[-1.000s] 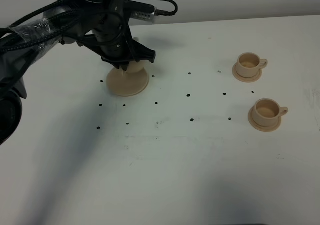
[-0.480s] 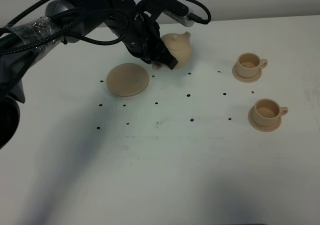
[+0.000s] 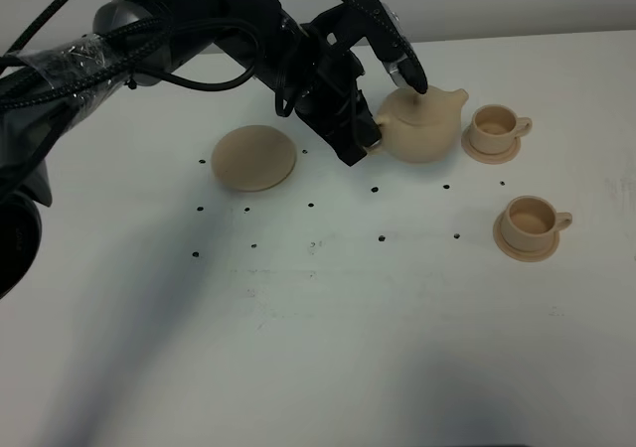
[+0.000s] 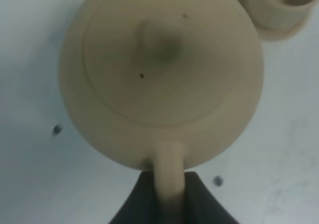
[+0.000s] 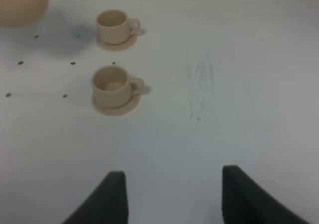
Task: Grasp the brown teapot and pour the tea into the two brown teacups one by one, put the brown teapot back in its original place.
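Left tool (image 3: 370, 141): pressed in on the loop handle of the brown teapot (image 3: 422, 129); the left wrist view shows a dark finger on each side of that handle, pinching it tight.
Teapot, position: out over the middle-right of the counter (image 3: 328, 348), just beside the far teacup (image 3: 494, 124); upright, lid on, knob up.
Teapot, spout: turned towards the far teacup, its tip close to that cup's rim, and I cannot tell if they touch.
Teapot, height: whether its base meets the counter I cannot tell.
Wide saucer (image 3: 254, 157): flat on the counter, well apart from the teapot, on the left arm's side.
Far teacup: sitting on its small saucer (image 3: 477, 151), handle pointing away from the teapot.
Near teacup (image 3: 531, 219): on its own saucer, closer to the front edge than the far one; well apart from the teapot.
Right tool (image 5: 172, 194): spread, its 2 dark fingers standing well apart above the counter; both cups lie ahead of it in its wrist view.
Black dots (image 3: 375, 189): scattered across the counter between the wide saucer and the 2 cups.
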{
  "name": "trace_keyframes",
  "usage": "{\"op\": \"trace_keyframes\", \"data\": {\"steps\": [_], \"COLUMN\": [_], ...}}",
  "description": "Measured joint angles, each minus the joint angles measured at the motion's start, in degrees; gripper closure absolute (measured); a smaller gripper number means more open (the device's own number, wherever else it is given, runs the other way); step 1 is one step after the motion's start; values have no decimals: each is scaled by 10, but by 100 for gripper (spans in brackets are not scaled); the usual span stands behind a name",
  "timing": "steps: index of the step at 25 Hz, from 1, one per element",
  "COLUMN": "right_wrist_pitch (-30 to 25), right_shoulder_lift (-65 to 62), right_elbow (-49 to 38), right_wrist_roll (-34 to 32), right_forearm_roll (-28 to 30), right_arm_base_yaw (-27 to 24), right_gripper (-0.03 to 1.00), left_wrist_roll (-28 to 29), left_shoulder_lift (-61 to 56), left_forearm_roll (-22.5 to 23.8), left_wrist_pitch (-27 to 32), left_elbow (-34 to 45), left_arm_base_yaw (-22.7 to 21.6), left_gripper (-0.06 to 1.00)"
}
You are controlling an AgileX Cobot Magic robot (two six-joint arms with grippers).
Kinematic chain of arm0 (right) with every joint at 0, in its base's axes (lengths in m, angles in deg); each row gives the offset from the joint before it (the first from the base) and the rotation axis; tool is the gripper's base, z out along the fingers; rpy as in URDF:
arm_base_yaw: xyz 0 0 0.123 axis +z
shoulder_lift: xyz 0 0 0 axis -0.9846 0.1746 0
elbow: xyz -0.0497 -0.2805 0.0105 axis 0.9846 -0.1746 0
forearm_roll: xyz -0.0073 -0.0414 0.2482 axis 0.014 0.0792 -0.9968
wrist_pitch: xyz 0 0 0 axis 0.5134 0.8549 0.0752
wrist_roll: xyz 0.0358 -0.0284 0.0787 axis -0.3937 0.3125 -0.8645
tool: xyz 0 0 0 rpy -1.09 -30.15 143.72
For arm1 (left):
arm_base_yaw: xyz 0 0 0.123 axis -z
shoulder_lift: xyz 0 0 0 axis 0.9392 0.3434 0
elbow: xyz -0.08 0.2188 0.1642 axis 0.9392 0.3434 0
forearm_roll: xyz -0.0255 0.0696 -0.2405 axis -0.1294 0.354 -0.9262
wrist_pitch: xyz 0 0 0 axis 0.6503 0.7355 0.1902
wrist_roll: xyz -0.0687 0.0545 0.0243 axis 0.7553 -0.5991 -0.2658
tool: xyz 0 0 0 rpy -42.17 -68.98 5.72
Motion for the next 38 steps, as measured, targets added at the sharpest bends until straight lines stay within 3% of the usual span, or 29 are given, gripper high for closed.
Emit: {"op": "trace_keyframes", "data": {"steps": [9,14,29,38], "right_wrist_pitch": [0,0,0,0], "right_shoulder_lift": [0,0,0,0], "right_elbow": [0,0,0,0], "right_wrist_roll": [0,0,0,0], "right_forearm_roll": [0,0,0,0], "right_arm_base_yaw": [0,0,0,0], "right_gripper": [55,55,55,55], "left_wrist_roll": [-130,-156,-81,-41], "left_shoulder_lift": [0,2,48,52], "left_forearm_roll": [-9,33,153,217], "left_wrist_pitch": [28,11,-89,-117], "left_elbow": [0,0,0,0], "left_arm_base_yaw": [22,50,106,126], "left_gripper": [81,81,81,81]}}
